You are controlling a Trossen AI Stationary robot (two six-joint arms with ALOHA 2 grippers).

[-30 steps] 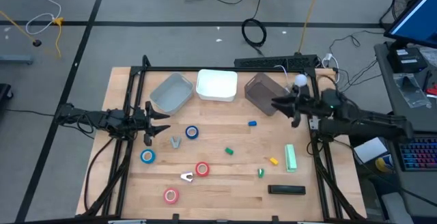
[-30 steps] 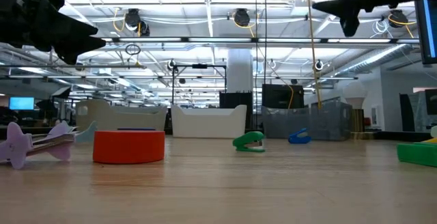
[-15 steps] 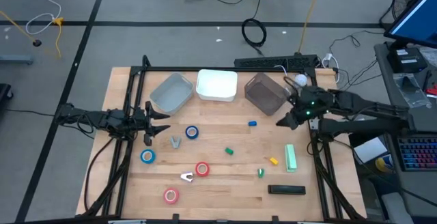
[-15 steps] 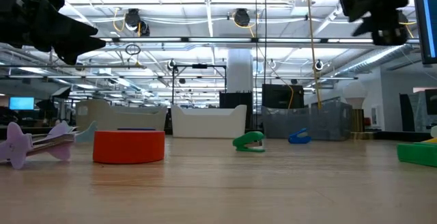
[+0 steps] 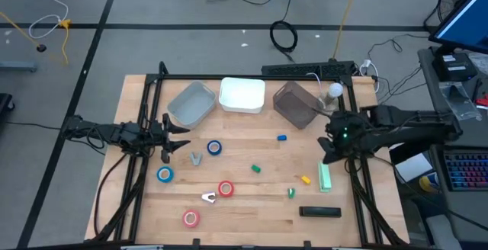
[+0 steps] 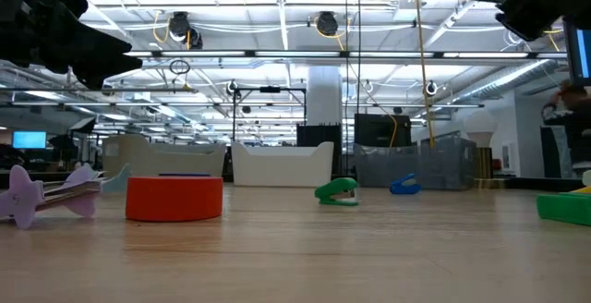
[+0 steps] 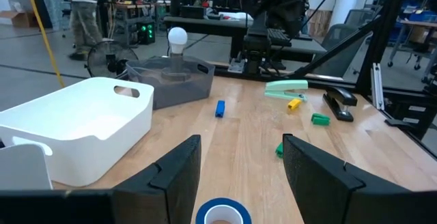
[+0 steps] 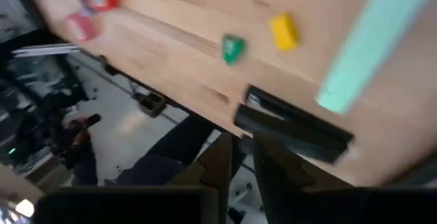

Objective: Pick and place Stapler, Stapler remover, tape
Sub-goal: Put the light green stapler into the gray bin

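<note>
Landmark: white bin [image 5: 242,95] at the table's far edge, middle of three.

Left of it, the left gripper [image 5: 169,136] waits just off the grey-blue bin [image 5: 191,104], fingers about half open, nothing between them. A blue tape roll [image 5: 214,148] lies just past its tips on the near side of the white bin; the other three rolls and the stapler removers lie nearer still.

Right of the white bin, past the dark bin [image 5: 296,104], the right gripper [image 5: 326,152] hangs over the far end of the mint-green stapler [image 5: 325,175]. Its wrist view shows the fingers almost together and holding nothing.

Stapler: flat on the wood, long axis running from near edge to far, roughly square to the row of bins. Which end is the nose, I cannot tell. The black stapler [image 5: 319,212] lies crosswise, nearer the front edge.

Judgement: the step is reaching for the green stapler. Open the fingers first, turn the wrist so they close across the narrow width, centre at mid-length, then descend straight.
</note>
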